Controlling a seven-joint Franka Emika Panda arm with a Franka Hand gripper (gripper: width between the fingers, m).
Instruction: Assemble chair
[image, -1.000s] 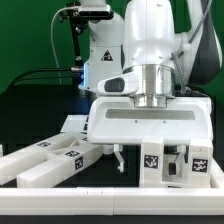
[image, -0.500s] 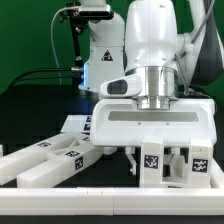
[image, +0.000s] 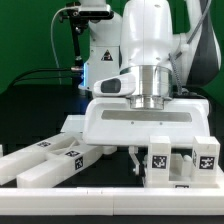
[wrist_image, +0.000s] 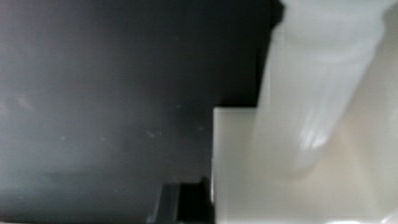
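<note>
My gripper hangs low over the black table, its wide white hand filling the middle of the exterior view. It looks shut on a white chair part with two square tags, resting on the table at the exterior view's right. One dark finger shows beside the part; the other is hidden behind it. In the wrist view a white upright bar and a flat white face of the part lie right against a dark finger.
Several long white chair bars with tags lie on the table at the exterior view's left, with a white panel behind them. A plain white rail runs along the front edge.
The gripper has closed but barely moved, and the tagged chair part has moved slightly toward the exterior view's right. The bars at the left have not moved.
</note>
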